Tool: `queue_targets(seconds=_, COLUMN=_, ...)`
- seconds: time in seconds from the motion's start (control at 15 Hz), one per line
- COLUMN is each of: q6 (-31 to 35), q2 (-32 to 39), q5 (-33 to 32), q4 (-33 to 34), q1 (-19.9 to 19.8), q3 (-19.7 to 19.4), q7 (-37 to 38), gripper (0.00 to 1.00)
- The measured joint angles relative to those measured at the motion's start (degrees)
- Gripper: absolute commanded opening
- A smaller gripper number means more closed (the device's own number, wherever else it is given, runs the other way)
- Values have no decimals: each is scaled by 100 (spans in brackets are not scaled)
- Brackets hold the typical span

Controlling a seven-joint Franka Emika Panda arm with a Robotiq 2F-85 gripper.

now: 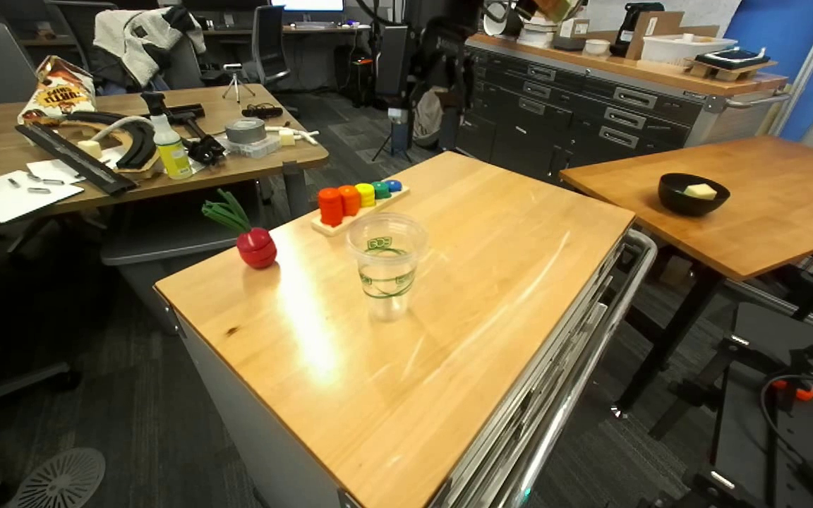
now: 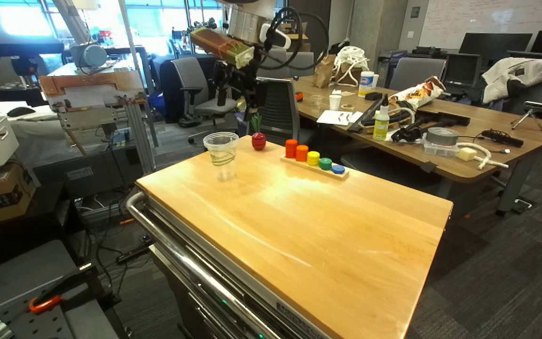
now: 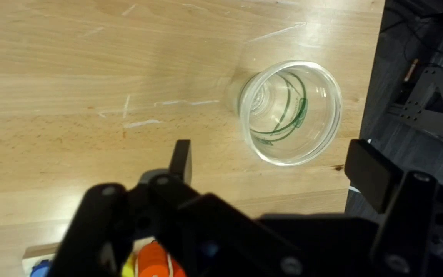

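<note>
1. Clear plastic cup [image 3: 292, 111]: upright, see-through, rounded rim, sides narrowing down to the base. Green line loops round the wall, plus small green printed marks.
2. Cup location: standing on the pale wood counter [image 1: 392, 395]. Right of centre in wrist view; in an exterior view the cup [image 1: 387, 275] is about mid-frame; in an exterior view the cup [image 2: 222, 153] is left of centre.
3. End effector [image 3: 274, 166]: spread wide, apart from the cup. Its fingers [image 3: 369, 173] face each other, left one near lower centre, right one at lower right of wrist view; rim sits at the upper edge of the gap there.
4. Arm [image 2: 247, 23]: enters from top edge in both exterior views, mostly cropped. End effector hangs from it, fingers pointing down, above counter height.
5. Wrist view looks down into the cup at a slant, base showing left of the rim's middle.
6. Nearby: board of coloured discs [image 1: 350, 200] just beyond the cup, red toy radish [image 1: 257, 247] left of it, in an exterior view. Board partly hidden by the end effector, lower left of wrist view.
</note>
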Motion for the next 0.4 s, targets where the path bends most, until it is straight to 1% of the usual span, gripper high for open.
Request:
queue_targets(seconds=0.27, q6=-317, q2=-286, q5=-673, q4=221, q1=-3, q3=-142, q7=237, gripper=100)
queue_targets(seconds=0.4, q6=-474, q2=-475, q5=-822, q4=283, q1=-21, q3=-203, q7=255, gripper=100)
